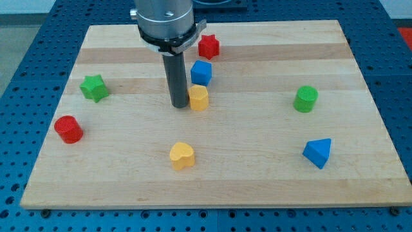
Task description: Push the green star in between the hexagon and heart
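The green star [94, 87] lies near the view's left edge of the wooden board [257, 180]. The yellow hexagon [199, 98] sits at the middle, and the yellow heart [181, 155] lies below it toward the view's bottom. My tip [179, 105] rests on the board right beside the hexagon's left side, touching or nearly touching it. The tip is far to the right of the green star.
A blue block [201, 72] stands just above the hexagon and a red star [208, 46] above that. A red cylinder [68, 129] lies below the green star. A green cylinder [306, 98] and a blue triangular block [318, 153] are at the right.
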Controlling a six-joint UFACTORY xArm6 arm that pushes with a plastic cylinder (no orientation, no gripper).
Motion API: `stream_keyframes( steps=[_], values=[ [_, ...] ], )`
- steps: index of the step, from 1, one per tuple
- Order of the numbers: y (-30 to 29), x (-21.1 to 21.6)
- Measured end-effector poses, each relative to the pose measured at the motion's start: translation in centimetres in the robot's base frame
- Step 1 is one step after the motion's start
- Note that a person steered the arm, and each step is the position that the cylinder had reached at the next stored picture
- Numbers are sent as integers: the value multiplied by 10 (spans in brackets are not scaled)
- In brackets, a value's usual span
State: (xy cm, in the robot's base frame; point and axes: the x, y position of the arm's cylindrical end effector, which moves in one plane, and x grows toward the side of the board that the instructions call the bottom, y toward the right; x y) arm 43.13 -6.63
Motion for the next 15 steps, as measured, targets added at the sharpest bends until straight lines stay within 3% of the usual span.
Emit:
stream_keyframes(
  steps=[1, 2, 3, 4, 7, 8, 9, 10, 12, 14, 15],
  values=[
    [-29, -3],
    [-120, -13],
    [-122, -75],
    [-182, -76],
    [-137, 50],
    [-188, 62],
    [-160, 101],
    [-98, 96],
    [-167, 77],
    [-35, 65],
    [-90, 62]
  ],
)
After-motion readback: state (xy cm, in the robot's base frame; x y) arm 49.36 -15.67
